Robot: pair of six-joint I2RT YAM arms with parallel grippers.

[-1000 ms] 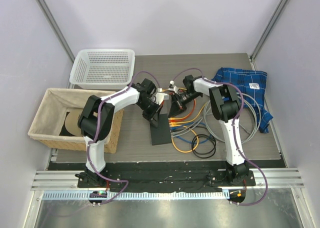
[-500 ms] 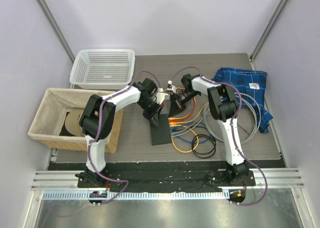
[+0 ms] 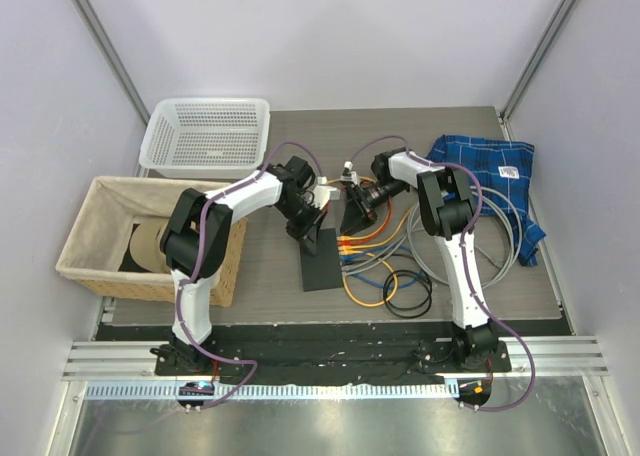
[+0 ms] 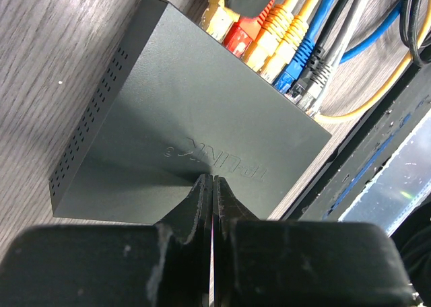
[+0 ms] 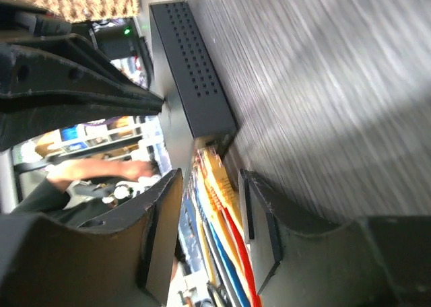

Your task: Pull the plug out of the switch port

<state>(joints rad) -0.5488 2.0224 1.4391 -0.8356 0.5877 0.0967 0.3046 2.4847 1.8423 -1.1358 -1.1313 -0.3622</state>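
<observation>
Two grippers meet over the flat matte-black switch box (image 3: 322, 266): left gripper (image 3: 311, 226) at its 11 o'clock, right gripper (image 3: 353, 220) at 1 o'clock.
Left wrist: jaws shut, empty, tips pressing the switch's top; coloured cable plugs (image 4: 283, 44) line its 1 o'clock edge.
Right wrist: jaws half parted, gripping nothing, straddling the plugs, with the switch at 12 o'clock.

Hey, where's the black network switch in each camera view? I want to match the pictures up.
Top external: the switch lies just below picture centre.
Left wrist: the switch fills the middle, top face up.
Right wrist: the switch sits upper left of centre, vented side showing.
Shared landmark: the orange plugs along its socket edge.
</observation>
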